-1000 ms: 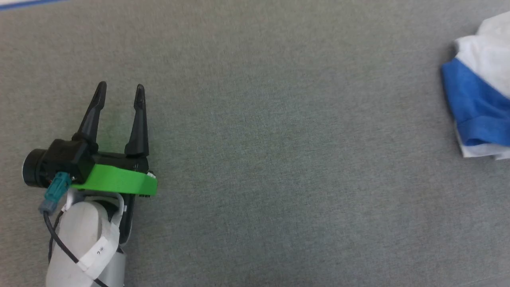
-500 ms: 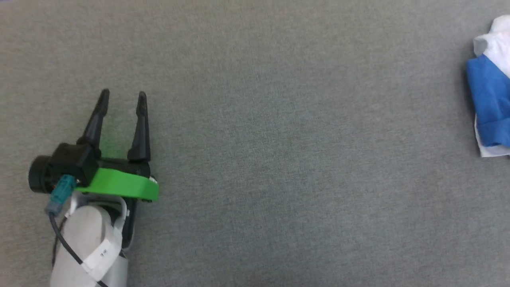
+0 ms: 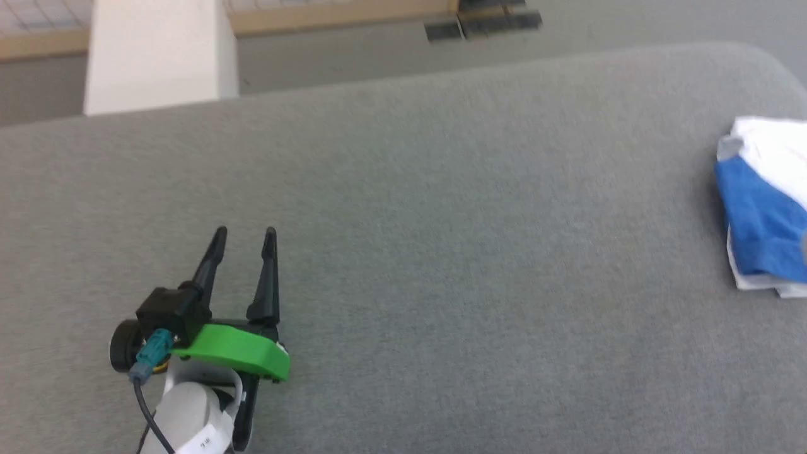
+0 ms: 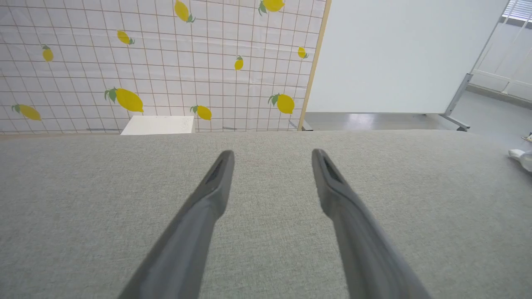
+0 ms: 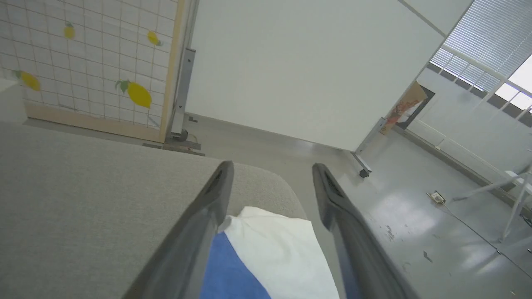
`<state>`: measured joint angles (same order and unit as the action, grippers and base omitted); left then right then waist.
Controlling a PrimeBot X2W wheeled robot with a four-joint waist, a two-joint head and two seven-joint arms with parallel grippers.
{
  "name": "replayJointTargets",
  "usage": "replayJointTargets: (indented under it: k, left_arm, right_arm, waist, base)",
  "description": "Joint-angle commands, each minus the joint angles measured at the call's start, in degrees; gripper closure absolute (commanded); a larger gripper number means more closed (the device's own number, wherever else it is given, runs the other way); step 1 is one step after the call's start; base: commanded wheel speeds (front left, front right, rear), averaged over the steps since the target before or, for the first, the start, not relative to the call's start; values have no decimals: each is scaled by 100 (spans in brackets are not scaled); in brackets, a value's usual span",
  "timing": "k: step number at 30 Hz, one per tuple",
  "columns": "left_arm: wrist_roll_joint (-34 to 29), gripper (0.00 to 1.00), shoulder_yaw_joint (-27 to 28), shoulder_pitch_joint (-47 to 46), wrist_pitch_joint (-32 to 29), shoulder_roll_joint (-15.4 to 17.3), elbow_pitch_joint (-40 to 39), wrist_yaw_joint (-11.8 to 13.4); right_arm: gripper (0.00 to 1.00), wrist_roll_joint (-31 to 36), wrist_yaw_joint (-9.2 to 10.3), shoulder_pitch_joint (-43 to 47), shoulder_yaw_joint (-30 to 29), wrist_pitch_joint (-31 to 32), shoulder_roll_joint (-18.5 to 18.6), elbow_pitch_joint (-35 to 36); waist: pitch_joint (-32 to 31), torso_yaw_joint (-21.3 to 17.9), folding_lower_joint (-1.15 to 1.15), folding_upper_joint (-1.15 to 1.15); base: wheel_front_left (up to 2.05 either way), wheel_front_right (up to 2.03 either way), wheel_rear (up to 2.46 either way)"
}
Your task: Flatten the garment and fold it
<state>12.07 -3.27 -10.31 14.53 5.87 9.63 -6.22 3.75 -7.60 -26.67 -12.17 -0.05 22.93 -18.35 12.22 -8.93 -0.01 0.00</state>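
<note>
Garment (image 3: 756, 208) lies lengthwise front-to-back, white end far; left pincer (image 3: 244, 232) and right pincer (image 5: 272, 166) wide.

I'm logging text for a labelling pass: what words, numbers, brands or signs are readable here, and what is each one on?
Nothing can be read with certainty.
White tape on the pale forearm: small dark marks, too small and blurred to read.
Leaning board by the far wall: reddish print, too blurred to read.
Garment: no print visible.
Lemon screen: pictures only, no words.
</note>
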Motion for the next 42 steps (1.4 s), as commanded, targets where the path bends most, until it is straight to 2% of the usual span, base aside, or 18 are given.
replayJointTargets:
  k: [1, 4, 11, 15, 19, 26, 42]
  left_arm:
    - [29, 0, -6, 73, 36, -20, 35, 35]
    - [54, 0, -60, 143, 39, -54, 126, 39]
    - [83, 0, -215, 231, 44, -111, 340, 28]
    - [115, 0, -260, 246, 45, -144, 424, 18]
    - [115, 0, -245, 343, 46, -174, 441, 29]
    - [109, 0, -305, 580, 46, -223, 480, 11]
    - [80, 0, -267, 1235, 47, -284, 427, -15]
  right_arm:
    - [0, -159, 11, 193, 69, -15, -116, 234]
    - [0, -482, 11, 648, 164, -21, -310, 847]
    - [0, -807, 11, 1623, 348, -182, -1158, 1994]
    - [0, -805, 11, 2042, 414, -415, -1586, 2167]
    - [0, -712, 11, 2364, 432, -636, -1850, 2003]
    - [0, -574, 11, 2804, 500, -875, -1997, 1774]
    - [0, -910, 11, 3416, 500, -978, -2005, 1535]
  waist:
    - [-744, 526, 1, 0]
    - [-928, 721, 1, 0]
    - [-1160, 1006, 1, 0]
    - [-1226, 1101, 1, 0]
    - [-1335, 1128, 1, 0]
    - [-1492, 1118, 1, 0]
    - [-1824, 1041, 1, 0]
  base:
    - [0, 0, 0]
    - [0, 0, 0]
    - [0, 0, 0]
    - [0, 0, 0]
    - [0, 0, 0]
    - [0, 0, 0]
    - [0, 0, 0]
